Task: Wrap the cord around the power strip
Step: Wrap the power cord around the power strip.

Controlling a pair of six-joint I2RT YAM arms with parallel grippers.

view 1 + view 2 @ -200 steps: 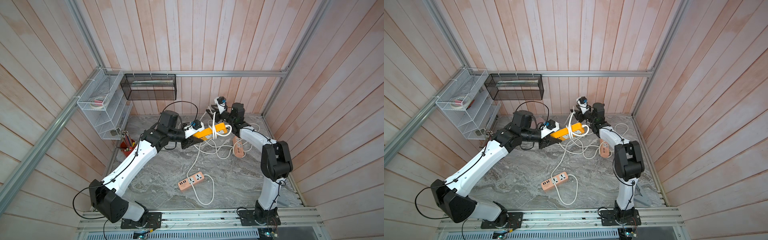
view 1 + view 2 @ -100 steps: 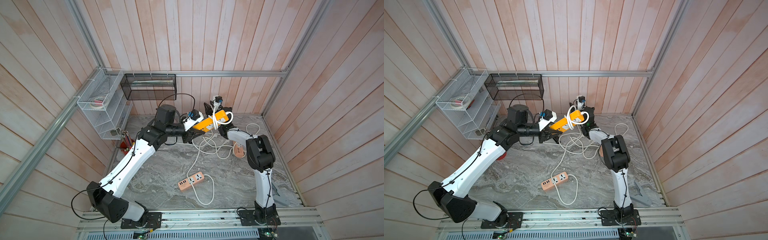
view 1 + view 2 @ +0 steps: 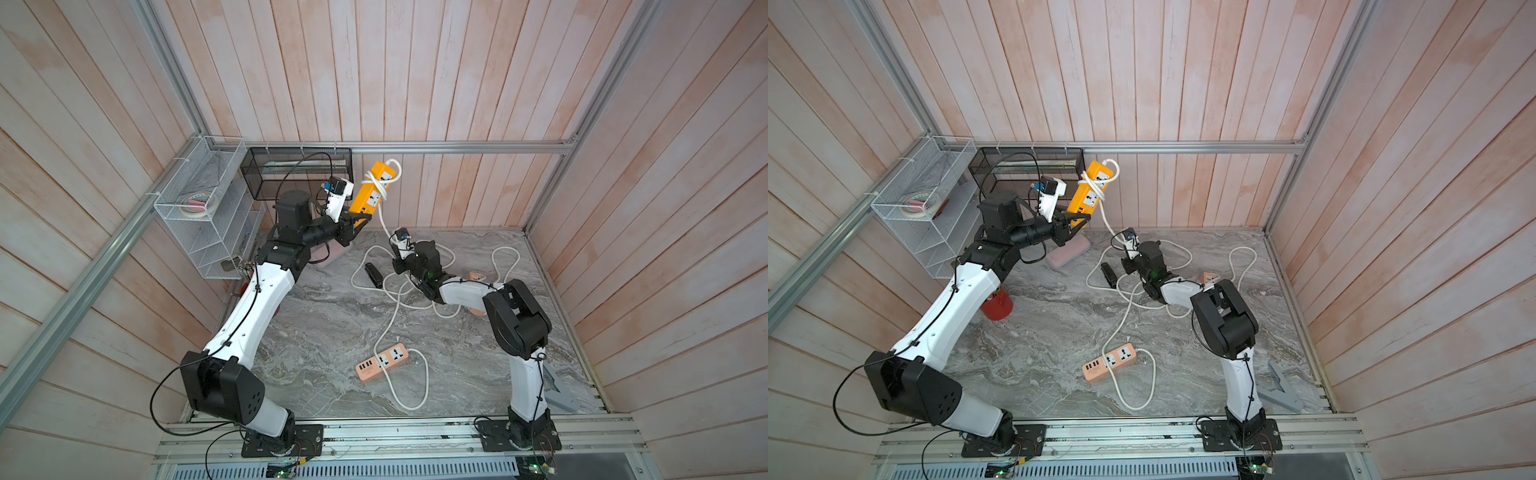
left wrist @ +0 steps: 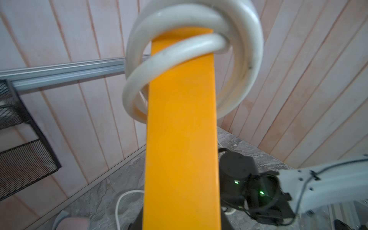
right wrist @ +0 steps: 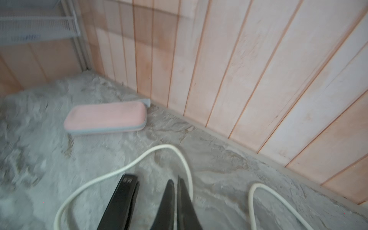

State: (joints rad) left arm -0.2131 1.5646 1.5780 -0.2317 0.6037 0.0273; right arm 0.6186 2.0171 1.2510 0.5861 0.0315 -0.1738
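The left hand point(image 3: 354, 219) is clamped on the lower end of the yellow power strip point(image 3: 371, 192). It holds the strip clear of the surface point(image 3: 324, 324), tilted, so the far end rises away from the fingers toward the back wall point(image 3: 436, 104). The white cord point(image 4: 179, 49) is looped around that far end, well up the strip from the hand. The left wrist view shows a few slack turns with gaps between cord and strip. From the loops the cord drops past the left hand to the surface, where it lies in loose tangled coils around and under the right arm.

The right hand point(image 5: 175, 179) is low over the surface, its fingers pressed together with nothing visible between them. A bend of cord runs just beside one finger; whether it touches cannot be told. On the other side of the fingers lies a flat black object point(image 5: 119, 201). Ahead of the fingertips a pink case point(image 5: 105, 117) lies at the foot of the wall, below the left hand.

Back toward the right arm's base, well behind the hand, a salmon power strip point(image 3: 382, 362) lies flat with a white lead looped beside it. Behind the left hand a black mesh basket point(image 3: 299, 174) and a wire rack point(image 3: 199, 208) hang on the walls
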